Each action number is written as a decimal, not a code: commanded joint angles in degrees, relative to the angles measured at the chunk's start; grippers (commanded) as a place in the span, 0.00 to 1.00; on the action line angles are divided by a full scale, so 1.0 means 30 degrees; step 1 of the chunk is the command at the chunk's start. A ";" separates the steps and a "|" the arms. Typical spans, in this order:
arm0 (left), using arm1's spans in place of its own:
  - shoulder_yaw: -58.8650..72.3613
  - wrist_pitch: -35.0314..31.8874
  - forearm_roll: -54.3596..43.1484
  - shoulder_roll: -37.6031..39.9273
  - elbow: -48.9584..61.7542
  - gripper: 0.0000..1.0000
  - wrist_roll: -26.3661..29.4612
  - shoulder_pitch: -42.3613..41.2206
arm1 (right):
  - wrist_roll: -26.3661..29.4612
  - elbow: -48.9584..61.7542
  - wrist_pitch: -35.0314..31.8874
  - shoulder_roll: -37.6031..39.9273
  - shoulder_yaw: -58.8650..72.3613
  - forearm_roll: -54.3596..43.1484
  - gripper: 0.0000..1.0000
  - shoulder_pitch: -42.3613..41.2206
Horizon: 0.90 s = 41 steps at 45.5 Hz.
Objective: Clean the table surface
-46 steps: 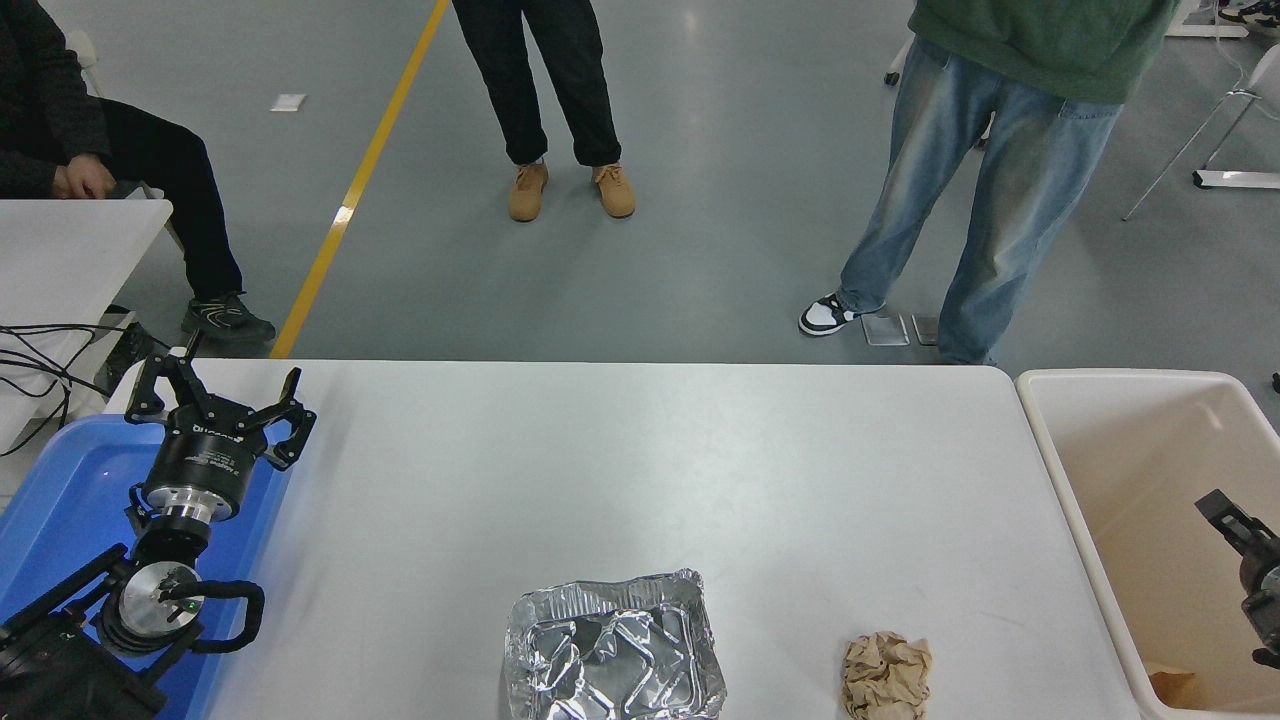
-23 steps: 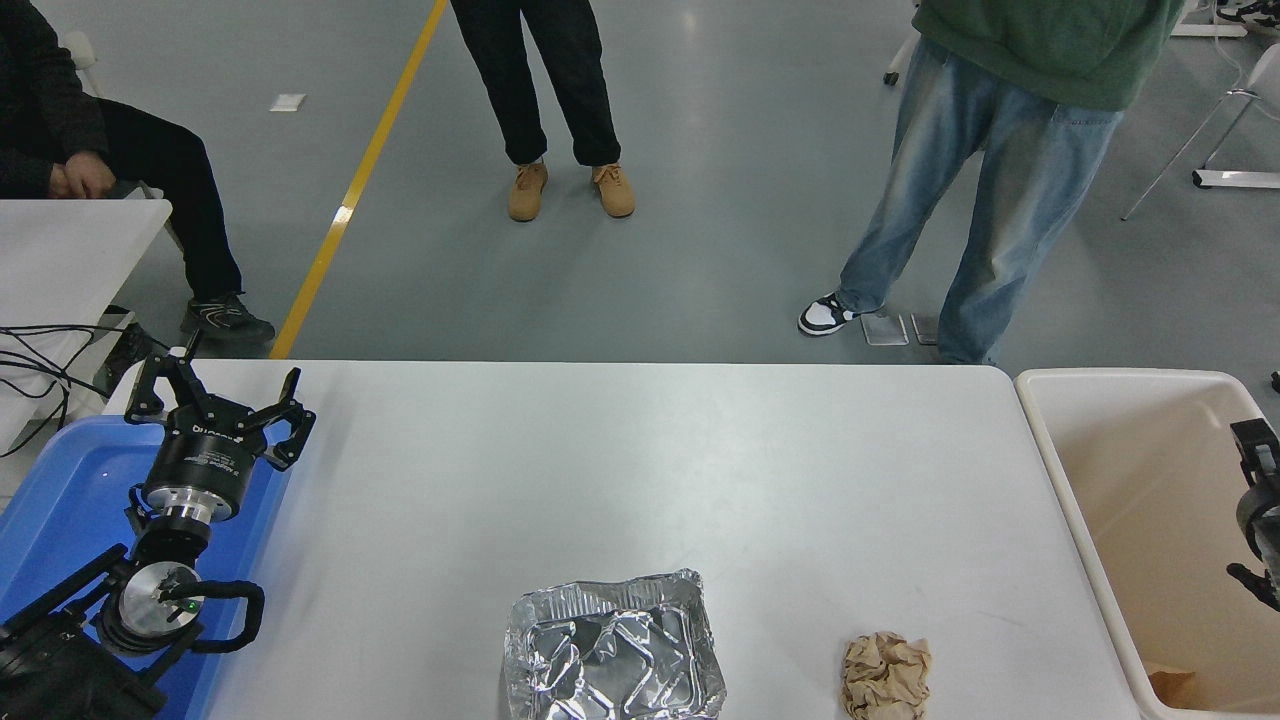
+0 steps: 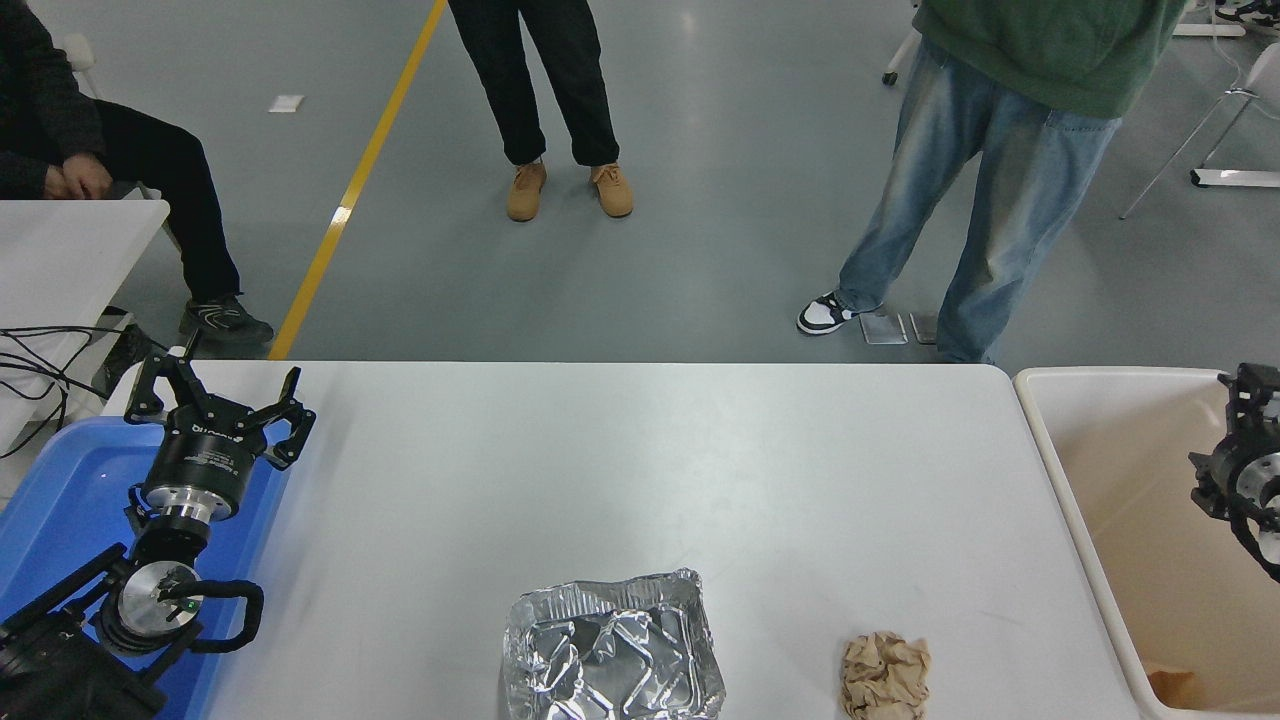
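The table surface (image 3: 620, 470) is a wide white top with rounded corners. A crumpled foil tray (image 3: 612, 650) lies near its front edge at the middle. A crumpled brown paper ball (image 3: 885, 675) lies to the right of it. My right gripper (image 3: 1248, 385) is at the picture's right edge, over the far part of the beige bin (image 3: 1060, 470), well away from both items; it is partly cut off. My left gripper (image 3: 220, 395) is parked at the lower left over the blue tray (image 3: 60, 500), open and empty.
The beige bin stands against the table's right end, with a brown scrap (image 3: 1175, 685) in its near corner. A smaller white table (image 3: 70, 240) with cables is at the left. Three people are beyond the far edge, one seated at the left.
My right gripper has moved up the picture, away from me, over the bin. The foil tray, the paper ball and the left arm have not moved.
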State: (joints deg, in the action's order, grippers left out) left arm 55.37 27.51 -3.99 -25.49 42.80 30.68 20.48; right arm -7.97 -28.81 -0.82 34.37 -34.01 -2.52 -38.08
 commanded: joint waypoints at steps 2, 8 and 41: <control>0.0000 0.0000 0.0012 0.0001 0.0001 0.99 -0.0001 -0.0002 | -0.0244 -0.1587 -0.4148 -0.0469 -0.4039 0.0313 1.00 0.1180; 0.0000 0.0000 -0.0017 0.0001 0.0001 0.99 -0.0001 -0.0002 | -0.0653 -0.1968 -0.6110 -0.1378 -0.5127 0.0313 1.00 0.1591; 0.0000 0.0000 0.0012 0.0001 0.0001 0.99 -0.0001 -0.0002 | -0.4844 -0.1500 -1.0098 -0.4602 -0.5156 0.0284 1.00 0.1972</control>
State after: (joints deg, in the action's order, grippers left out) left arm 55.37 27.51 -3.97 -25.49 42.80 30.67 20.48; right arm -20.49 -33.47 -30.26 21.93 -49.29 -1.59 -32.41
